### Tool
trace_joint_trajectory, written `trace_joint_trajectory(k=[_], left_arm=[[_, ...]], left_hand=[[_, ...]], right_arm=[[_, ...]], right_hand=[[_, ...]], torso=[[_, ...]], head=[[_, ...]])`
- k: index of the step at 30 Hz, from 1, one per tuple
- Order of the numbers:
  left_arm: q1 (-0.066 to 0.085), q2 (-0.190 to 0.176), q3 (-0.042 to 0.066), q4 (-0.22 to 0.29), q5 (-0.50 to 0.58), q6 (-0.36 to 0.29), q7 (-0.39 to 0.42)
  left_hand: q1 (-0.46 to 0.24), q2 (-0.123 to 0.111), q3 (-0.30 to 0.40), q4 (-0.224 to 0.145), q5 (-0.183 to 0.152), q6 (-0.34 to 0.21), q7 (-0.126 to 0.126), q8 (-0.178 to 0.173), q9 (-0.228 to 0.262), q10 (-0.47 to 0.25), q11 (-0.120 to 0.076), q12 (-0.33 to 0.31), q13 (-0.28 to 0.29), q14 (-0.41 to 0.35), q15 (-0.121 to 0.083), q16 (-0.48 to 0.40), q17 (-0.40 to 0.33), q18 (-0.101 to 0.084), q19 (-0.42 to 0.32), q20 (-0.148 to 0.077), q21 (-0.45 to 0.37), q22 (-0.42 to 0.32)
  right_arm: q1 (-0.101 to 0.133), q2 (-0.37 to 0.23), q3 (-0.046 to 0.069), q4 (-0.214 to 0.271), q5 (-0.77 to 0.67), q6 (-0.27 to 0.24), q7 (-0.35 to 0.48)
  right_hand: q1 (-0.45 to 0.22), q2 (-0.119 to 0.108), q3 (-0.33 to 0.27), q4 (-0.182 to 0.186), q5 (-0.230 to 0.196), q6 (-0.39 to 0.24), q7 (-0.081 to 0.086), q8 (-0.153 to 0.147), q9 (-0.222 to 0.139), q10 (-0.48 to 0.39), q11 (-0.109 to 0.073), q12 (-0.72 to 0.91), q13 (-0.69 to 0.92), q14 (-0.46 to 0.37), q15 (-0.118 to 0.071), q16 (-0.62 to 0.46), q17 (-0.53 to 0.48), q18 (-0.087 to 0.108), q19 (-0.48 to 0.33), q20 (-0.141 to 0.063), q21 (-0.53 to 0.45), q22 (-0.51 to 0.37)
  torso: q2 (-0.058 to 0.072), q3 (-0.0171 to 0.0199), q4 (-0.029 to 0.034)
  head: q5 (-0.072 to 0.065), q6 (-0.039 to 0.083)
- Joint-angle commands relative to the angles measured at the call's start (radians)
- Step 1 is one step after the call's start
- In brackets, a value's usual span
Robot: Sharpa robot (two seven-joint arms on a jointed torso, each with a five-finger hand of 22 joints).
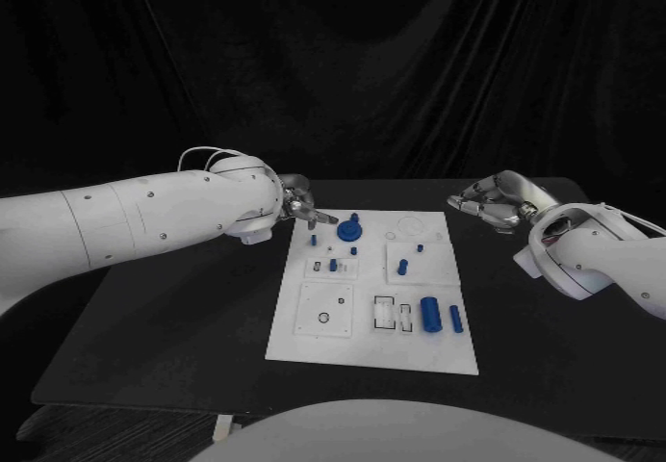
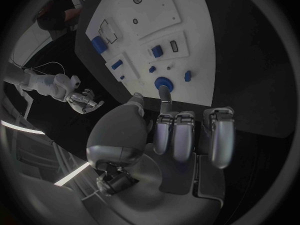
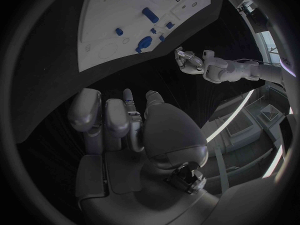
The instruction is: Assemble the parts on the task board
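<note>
Black worktop (image 1: 166, 327) carries the white rectangular task board (image 1: 372, 332), laid centrally. Seated in the board: round blue disc part (image 1: 348, 232) at the far edge, two blue cylinders (image 1: 430, 314) in the near right area. Left hand (image 1: 297, 206) hovers beside the disc, fingers apart, nothing held. Right hand (image 1: 489, 204) off the board, fingers curled, empty.

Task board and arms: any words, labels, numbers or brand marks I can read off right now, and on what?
None can be read.
The task board carries only outlined recesses and blue parts, no lettering.
The white arms and both hands, left hand and right hand, bear no legible marking.
</note>
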Motion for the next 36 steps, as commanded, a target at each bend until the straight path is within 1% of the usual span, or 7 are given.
trace_joint_trajectory(k=[1,4,7,12,16,22,36], left_arm=[[0.010,0.012,0.000,-0.031,-0.013,0.013,0.030],[0.013,0.038,0.000,-0.086,-0.014,0.043,0.039],[0.004,0.063,0.000,-0.140,-0.014,0.071,0.043],[-0.024,0.096,0.000,-0.215,-0.013,0.086,0.050],[-0.047,0.123,0.000,-0.282,-0.013,0.085,0.062],[-0.061,0.146,0.000,-0.328,-0.013,0.087,0.074],[-0.081,0.183,0.000,-0.371,-0.013,0.105,0.084]], left_hand=[[0.018,0.002,-0.007,-0.002,-0.003,-0.002,-0.007,0.007,0.005,0.107,-0.008,-0.001,0.263,0.104,-0.008,0.003,0.263,-0.008,0.054,-0.007,0.005,0.222],[0.030,0.007,-0.006,-0.004,-0.003,-0.003,-0.008,0.009,0.009,0.107,-0.009,-0.001,0.263,0.104,-0.009,0.003,0.263,-0.008,0.054,-0.008,0.005,0.222],[0.046,0.011,-0.005,-0.009,-0.001,-0.008,-0.008,0.008,0.011,0.107,-0.009,-0.001,0.263,0.104,-0.009,0.003,0.263,-0.008,0.054,-0.009,0.004,0.221],[0.058,0.014,-0.003,-0.013,0.001,-0.012,-0.008,0.005,0.011,0.107,-0.009,-0.001,0.263,0.104,-0.009,0.003,0.263,-0.008,0.053,-0.009,0.002,0.221],[0.065,0.014,-0.003,-0.016,0.002,-0.015,-0.007,0.002,0.011,0.107,-0.009,-0.001,0.263,0.104,-0.009,0.003,0.263,-0.007,0.053,-0.009,0.002,0.221],[0.065,0.012,-0.005,-0.016,0.001,-0.013,-0.007,0.003,0.011,0.107,-0.009,-0.001,0.263,0.104,-0.009,0.003,0.263,-0.008,0.053,-0.009,0.002,0.221],[0.049,0.011,-0.021,0.001,-0.004,-0.013,-0.005,0.001,0.012,0.107,-0.007,-0.001,0.263,0.104,-0.008,0.003,0.263,-0.006,0.050,-0.009,-0.002,0.219]], right_arm=[[-0.002,0.000,0.001,-0.001,0.000,0.004,-0.010],[-0.003,0.000,0.001,0.000,0.000,0.006,-0.010],[-0.003,0.001,0.001,0.001,0.000,0.007,-0.010],[-0.003,0.003,0.001,0.001,0.000,0.010,-0.009],[-0.003,0.004,0.001,0.002,0.000,0.012,-0.009],[-0.003,0.003,0.001,0.002,0.000,0.013,-0.009],[-0.003,0.006,0.001,0.000,0.000,0.017,-0.008]], right_hand=[[0.006,0.000,0.002,0.005,-0.005,0.008,0.002,0.003,-0.001,0.046,0.002,-0.001,0.010,0.025,-0.006,0.007,0.001,0.001,0.028,0.005,0.003,0.062],[0.006,0.000,0.001,0.005,-0.006,0.007,0.002,0.003,-0.001,0.047,0.002,0.000,0.012,0.025,-0.006,0.007,0.001,0.001,0.028,0.005,0.005,0.063],[0.006,0.000,0.001,0.005,-0.006,0.007,0.002,0.003,-0.001,0.047,0.002,0.000,0.012,0.025,-0.006,0.007,0.001,0.001,0.028,0.005,0.005,0.063],[0.006,0.000,0.001,0.006,-0.006,0.007,0.002,0.003,-0.002,0.047,0.001,0.000,0.012,0.026,-0.006,0.008,0.002,0.001,0.028,0.005,0.003,0.062],[0.006,0.000,0.001,0.006,-0.006,0.007,0.002,0.003,-0.002,0.047,0.001,0.000,0.012,0.026,-0.006,0.008,0.002,0.001,0.028,0.005,0.003,0.062],[0.006,-0.001,0.001,0.006,-0.005,0.007,0.002,0.003,-0.002,0.047,0.001,0.000,0.012,0.026,-0.006,0.007,0.001,0.001,0.028,0.006,0.004,0.063],[0.006,-0.001,0.001,0.006,-0.005,0.007,0.002,0.003,-0.002,0.047,0.001,-0.001,0.011,0.026,-0.006,0.007,0.001,0.001,0.028,0.006,0.003,0.063]], torso=[[0.000,-0.0001,0.0005],[0.001,-0.0004,-0.0002],[0.001,-0.0001,-0.0009],[0.000,0.0004,-0.0022],[0.004,-0.0003,0.0002],[0.004,-0.0006,0.0005],[0.001,0.0002,-0.0001]], head=[[0.000,0.000],[0.002,0.000],[0.001,0.000],[0.002,0.000],[0.000,0.000],[0.004,0.000],[0.001,0.000]])
